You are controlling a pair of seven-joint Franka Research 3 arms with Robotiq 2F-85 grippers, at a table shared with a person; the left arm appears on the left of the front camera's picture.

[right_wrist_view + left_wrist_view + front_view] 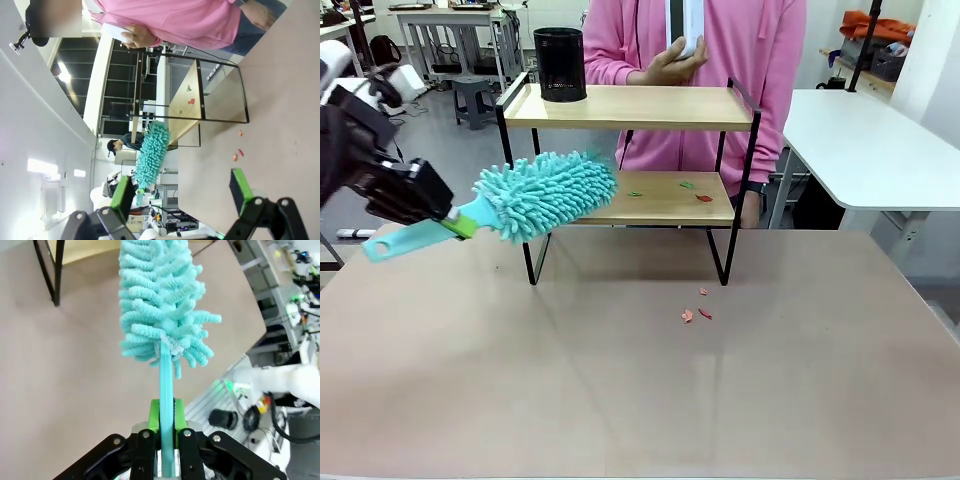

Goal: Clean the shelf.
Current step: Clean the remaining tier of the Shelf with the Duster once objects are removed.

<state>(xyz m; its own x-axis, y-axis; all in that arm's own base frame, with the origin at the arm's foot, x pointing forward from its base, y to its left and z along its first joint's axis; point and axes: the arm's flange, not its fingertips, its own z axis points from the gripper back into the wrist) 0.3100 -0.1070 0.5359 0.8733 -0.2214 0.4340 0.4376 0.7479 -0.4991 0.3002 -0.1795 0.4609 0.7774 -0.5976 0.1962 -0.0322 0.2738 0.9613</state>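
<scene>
The shelf (pixel 660 108) stands at the far middle of the tan table, with a black mesh cup (pixel 560 65) on its top board. A few green and red scraps (pixel 704 198) lie on its lower board (pixel 665 205). My left gripper (pixel 455 222) is shut on the handle of a teal fluffy duster (pixel 548 192), whose head reaches the left end of the lower board. In the left wrist view the green pads (pixel 155 415) clamp the duster handle (pixel 166 385) below its head (pixel 160 300). My right gripper (pixel 181 190) is open and holds nothing, facing the shelf (pixel 186 102) and the duster (pixel 152 152).
A person in a pink top (pixel 720 60) stands behind the shelf, holding something white. A few red scraps (pixel 695 314) lie on the tan table (pixel 640 400) in front of the shelf. A white table (pixel 870 150) stands at the right.
</scene>
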